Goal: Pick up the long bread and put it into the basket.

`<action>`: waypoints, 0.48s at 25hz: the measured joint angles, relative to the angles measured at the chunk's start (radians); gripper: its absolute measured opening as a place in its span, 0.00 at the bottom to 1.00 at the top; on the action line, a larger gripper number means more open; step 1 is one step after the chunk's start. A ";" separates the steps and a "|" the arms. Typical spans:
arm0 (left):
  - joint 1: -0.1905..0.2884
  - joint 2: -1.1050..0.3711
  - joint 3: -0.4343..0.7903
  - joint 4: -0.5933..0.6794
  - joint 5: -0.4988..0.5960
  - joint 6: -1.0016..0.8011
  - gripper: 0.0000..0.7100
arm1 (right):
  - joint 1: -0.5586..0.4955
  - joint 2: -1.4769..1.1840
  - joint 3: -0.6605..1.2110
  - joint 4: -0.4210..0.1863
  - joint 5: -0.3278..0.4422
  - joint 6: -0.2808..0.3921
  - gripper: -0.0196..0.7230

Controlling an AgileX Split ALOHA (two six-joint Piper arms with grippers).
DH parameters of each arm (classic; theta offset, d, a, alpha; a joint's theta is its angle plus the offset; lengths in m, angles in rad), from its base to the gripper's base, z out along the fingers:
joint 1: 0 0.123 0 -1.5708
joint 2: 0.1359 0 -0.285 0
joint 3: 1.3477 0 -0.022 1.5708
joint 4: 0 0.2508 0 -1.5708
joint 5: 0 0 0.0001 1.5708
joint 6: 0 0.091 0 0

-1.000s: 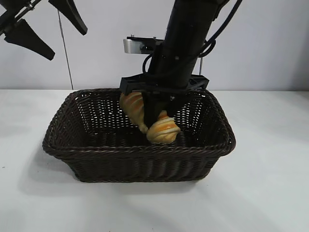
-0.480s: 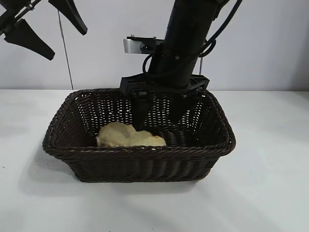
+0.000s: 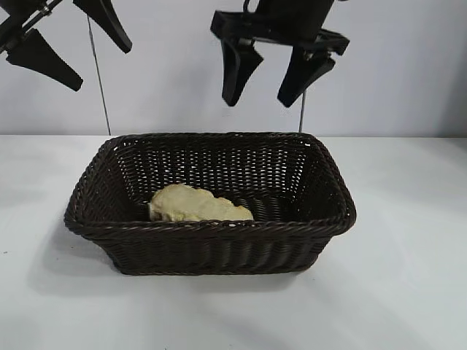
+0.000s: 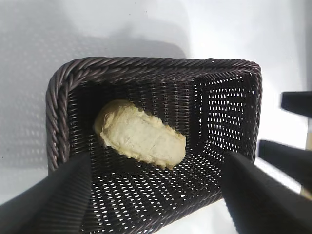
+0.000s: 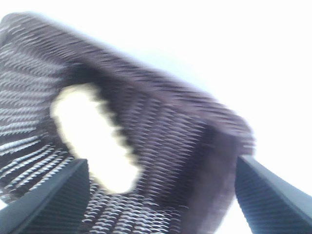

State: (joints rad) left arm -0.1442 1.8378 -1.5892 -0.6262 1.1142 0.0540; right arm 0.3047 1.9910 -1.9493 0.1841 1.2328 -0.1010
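Lying on the floor of the basket, toward its 7 o'clock corner in the exterior view, the long bread shows only its pale cream underside, so it appears to rest ridges-down. High above the basket's far rim, at about 12 o'clock, the right gripper hangs with its two dark fingers spread apart and nothing between them; the left gripper is parked up at 10 o'clock, its fingers likewise apart and empty. From the left wrist view, the loaf lies diagonally across the weave, one end near the basket wall, touching no gripper, with the left fingers framing the scene well above it. The right wrist view is smeared, yet the bread reads as a bright oblong inside the basket, with the right fingers wide on either side. The placement looks complete by this judgement. What remains risky is slight: either arm, sweeping low on its way to rest, could clip the braided rim and drag or tip the light basket, spilling the loaf.
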 joint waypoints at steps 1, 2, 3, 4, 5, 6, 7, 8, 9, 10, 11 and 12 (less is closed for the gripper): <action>0.000 0.000 0.000 0.000 0.000 0.000 0.76 | -0.018 0.000 -0.003 0.002 0.001 0.008 0.82; 0.000 0.000 0.000 0.000 0.000 0.000 0.76 | -0.032 0.000 -0.004 0.004 0.002 0.017 0.82; 0.000 0.000 0.000 0.000 0.000 0.000 0.76 | -0.042 0.000 -0.004 0.004 0.003 0.025 0.82; 0.000 0.000 0.000 0.000 0.000 0.000 0.76 | -0.047 0.000 -0.004 0.004 0.003 0.027 0.82; 0.000 0.000 0.000 0.000 0.000 0.000 0.76 | -0.048 0.000 -0.004 0.007 0.003 0.028 0.82; 0.000 0.000 0.000 0.000 0.000 0.000 0.76 | -0.048 0.000 -0.005 0.013 0.003 0.029 0.82; 0.000 0.000 0.000 0.000 0.000 0.000 0.76 | -0.048 0.000 -0.005 0.022 0.003 0.029 0.82; 0.000 0.000 0.000 0.000 0.001 0.000 0.76 | -0.046 0.000 -0.005 0.033 0.005 0.029 0.82; 0.000 0.000 0.000 0.000 0.001 0.000 0.76 | -0.045 0.000 -0.005 0.039 0.005 0.029 0.82; 0.000 0.000 0.000 0.000 0.001 0.000 0.76 | -0.045 0.000 -0.005 0.043 0.005 0.029 0.82; 0.000 0.000 0.000 0.000 0.001 0.000 0.76 | -0.045 0.000 -0.005 0.047 0.005 0.029 0.82; 0.000 0.000 0.000 0.000 0.001 0.000 0.76 | -0.045 0.000 -0.005 0.048 0.005 0.029 0.82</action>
State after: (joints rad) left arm -0.1442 1.8378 -1.5892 -0.6262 1.1151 0.0540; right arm 0.2596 1.9910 -1.9545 0.2316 1.2381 -0.0719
